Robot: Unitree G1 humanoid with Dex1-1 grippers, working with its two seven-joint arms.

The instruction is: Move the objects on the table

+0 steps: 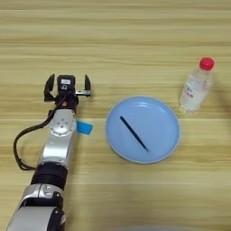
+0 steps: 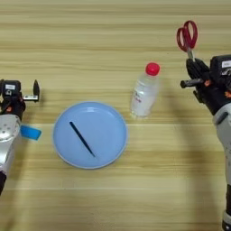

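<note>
My right gripper (image 2: 196, 72) is at the right edge of the table, shut on the silver blades of the red-handled scissors (image 2: 187, 37), whose handles point toward the far side. The clear bottle (image 2: 145, 91) with its red cap (image 2: 152, 68) stands upright left of that gripper, well apart from it. A small blue strip (image 1: 84, 128) lies flat beside my left forearm. My left gripper (image 1: 67, 85) is held above the table (image 1: 135, 40) at the left, open, with nothing between its fingers.
A light blue round plate (image 1: 158, 146) sits in the middle, between the blue strip and the bottle. A thin black stick (image 1: 133, 133) lies diagonally on it. A black cable (image 1: 20, 144) loops out beside my left forearm.
</note>
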